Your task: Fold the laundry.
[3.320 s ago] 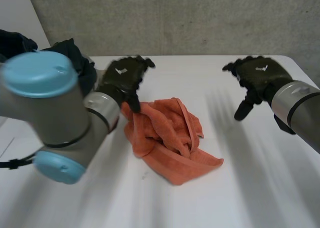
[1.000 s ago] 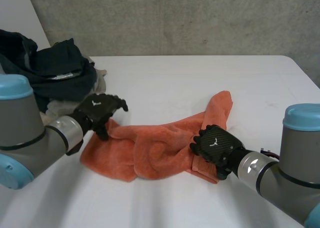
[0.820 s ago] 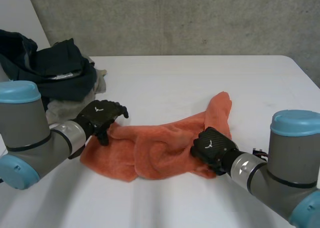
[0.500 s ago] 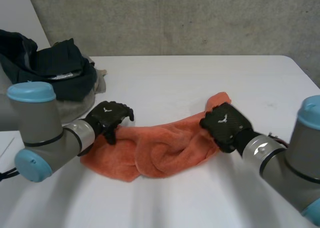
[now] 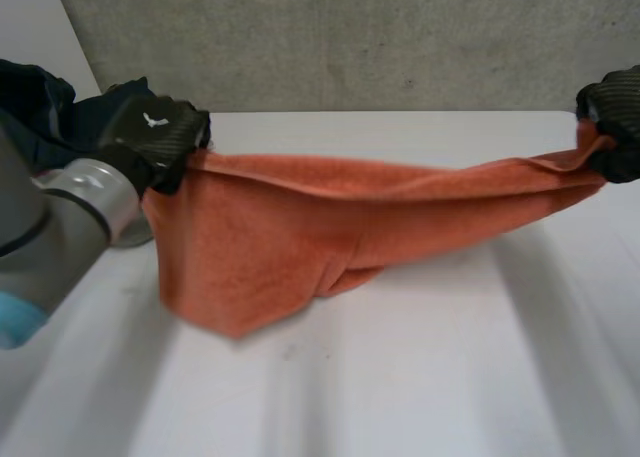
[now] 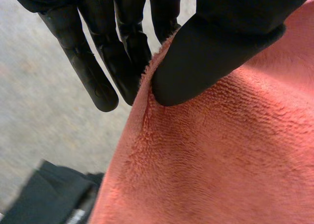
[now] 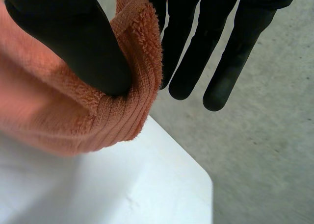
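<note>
An orange towel hangs stretched in the air between my two hands, its lower part sagging to the white table. My left hand holds the towel's left upper corner. In the left wrist view its thumb presses the towel against the fingers. My right hand holds the right upper corner at the table's far right. In the right wrist view the thumb pinches the towel's hemmed edge against the fingers.
A heap of dark clothes lies at the table's back left, behind my left arm; it also shows beyond the towel in the left wrist view as dark cloth. The table's far right corner lies below my right hand. A concrete wall stands behind.
Both hands closed on the towel's ends, then rose and moved apart. The towel went from a crumpled strip on the table to a taut span in the air.
</note>
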